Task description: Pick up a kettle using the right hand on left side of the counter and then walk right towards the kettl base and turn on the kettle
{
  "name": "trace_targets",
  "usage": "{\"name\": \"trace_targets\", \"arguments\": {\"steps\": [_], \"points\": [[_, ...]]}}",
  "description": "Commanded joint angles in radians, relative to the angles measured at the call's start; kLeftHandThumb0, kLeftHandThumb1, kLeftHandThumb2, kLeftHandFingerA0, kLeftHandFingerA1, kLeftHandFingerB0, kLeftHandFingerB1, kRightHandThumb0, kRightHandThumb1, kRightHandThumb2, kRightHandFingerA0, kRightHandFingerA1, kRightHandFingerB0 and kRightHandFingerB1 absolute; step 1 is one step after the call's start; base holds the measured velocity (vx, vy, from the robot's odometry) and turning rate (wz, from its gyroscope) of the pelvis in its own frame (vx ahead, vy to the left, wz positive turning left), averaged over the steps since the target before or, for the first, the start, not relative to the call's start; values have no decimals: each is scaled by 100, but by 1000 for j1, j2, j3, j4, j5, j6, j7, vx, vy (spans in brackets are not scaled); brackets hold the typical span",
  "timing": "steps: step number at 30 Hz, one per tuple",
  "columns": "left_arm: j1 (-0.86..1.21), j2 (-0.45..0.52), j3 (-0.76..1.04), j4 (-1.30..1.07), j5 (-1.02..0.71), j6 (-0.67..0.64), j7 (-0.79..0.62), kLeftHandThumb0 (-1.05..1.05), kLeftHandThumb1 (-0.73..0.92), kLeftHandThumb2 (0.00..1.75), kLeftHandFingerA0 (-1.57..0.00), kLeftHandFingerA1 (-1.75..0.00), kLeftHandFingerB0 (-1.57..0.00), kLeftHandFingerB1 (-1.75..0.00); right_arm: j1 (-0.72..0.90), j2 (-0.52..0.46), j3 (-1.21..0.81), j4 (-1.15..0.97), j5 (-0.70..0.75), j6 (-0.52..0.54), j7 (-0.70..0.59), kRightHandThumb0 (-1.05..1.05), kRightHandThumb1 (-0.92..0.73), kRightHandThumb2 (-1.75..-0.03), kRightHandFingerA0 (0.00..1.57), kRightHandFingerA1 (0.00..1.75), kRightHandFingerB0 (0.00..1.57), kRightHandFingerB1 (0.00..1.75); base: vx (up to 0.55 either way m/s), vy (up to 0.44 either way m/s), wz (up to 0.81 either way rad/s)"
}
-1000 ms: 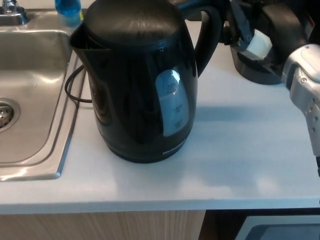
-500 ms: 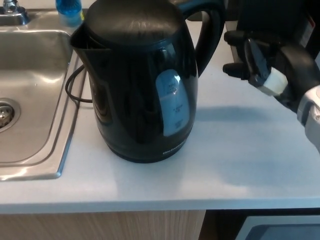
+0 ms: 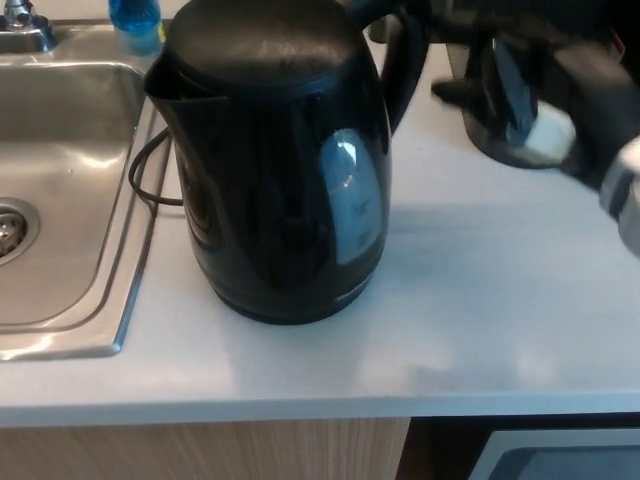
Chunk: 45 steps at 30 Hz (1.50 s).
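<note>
A black electric kettle stands upright on the white counter, just right of the sink. Its pale water window faces me and its handle points to the back right. My right hand comes in from the upper right, blurred by motion. It is open, with its fingers spread right beside the handle and not wrapped around it. A black cord runs out from under the kettle's left side. My left hand does not show.
A steel sink fills the left, with a tap and a blue bottle behind it. A dark round object sits on the counter behind my right hand. The counter's front edge runs along the bottom.
My right hand has moved left to the kettle's handle. The kettle has turned slightly, its window shifting to the right.
</note>
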Motion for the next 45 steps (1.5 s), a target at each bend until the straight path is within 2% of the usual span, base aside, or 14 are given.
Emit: {"name": "trace_targets", "arguments": {"steps": [1,3,6,9,13,14,19,20,21,22,23,25,32,45], "points": [[7,0,-4,-13,12,-61,15,33,53,122,-93,-105,-81,-92,-97,-28,3,151,-8,49,10,-98,-76,-124,2,20,5,18,0,0,0],[22,-2,-1,-25,11,-62,14,25,54,117,-93,-101,-82,-91,-133,-50,37,242,-57,5,4,-105,-80,-130,0,11,15,1,0,0,0],[34,5,-11,-25,29,-76,21,27,52,117,-90,-99,-80,-90,-141,-69,62,292,-86,-48,0,-105,-83,-131,0,14,4,0,0,0,0],[24,6,5,1,7,-72,8,29,53,117,-91,-100,-80,-90,-142,-73,60,322,-91,-61,-13,-105,-84,-130,0,16,11,0,0,0,0],[15,13,7,29,14,-79,17,28,54,116,-93,-100,-81,-91,-132,-72,51,335,-93,-65,-22,-97,-81,-127,0,22,12,11,0,0,0],[8,23,11,52,13,-88,6,31,56,119,-91,-101,-82,-92,-113,-76,55,324,-108,-69,-35,-96,-83,-127,1,28,4,24,0,0,0],[5,33,10,76,16,-100,0,29,53,116,-93,-99,-80,-90,-100,-78,55,310,-117,-69,-32,-95,-83,-127,1,33,13,28,0,0,0],[6,31,11,76,13,-102,-4,32,54,120,-92,-102,-81,-91,-104,-74,53,317,-116,-71,-35,-100,-92,-81,2,41,9,32,0,0,0],[7,30,13,77,8,-105,-12,32,54,120,-92,-102,-81,-91,-109,-69,50,327,-117,-74,-40,-100,-92,-81,2,41,9,32,0,0,0],[10,28,11,72,10,-107,-8,31,53,117,-93,-100,-79,-89,-116,-64,48,334,-117,-74,-45,-99,-84,-127,2,32,14,30,0,0,0],[15,20,12,55,6,-104,-8,26,53,116,-93,-101,-83,-92,-147,-52,44,378,-120,-86,-58,-90,-76,-121,6,37,9,33,0,0,0],[8,22,5,58,18,-98,8,29,52,116,-96,-102,-84,-92,-220,-27,29,469,-111,-113,-66,-99,-81,-126,3,23,4,24,0,0,0],[24,16,-1,31,16,-91,4,28,53,116,-92,-100,-83,-92,-316,-9,31,579,-114,-158,-34,-99,-76,-127,1,19,12,13,0,0,0],[26,29,0,86,26,-133,8,23,54,117,-91,-99,-78,-89,-375,97,-10,708,-92,-217,-66,-102,-79,-127,3,30,11,19,0,0,0]]}}
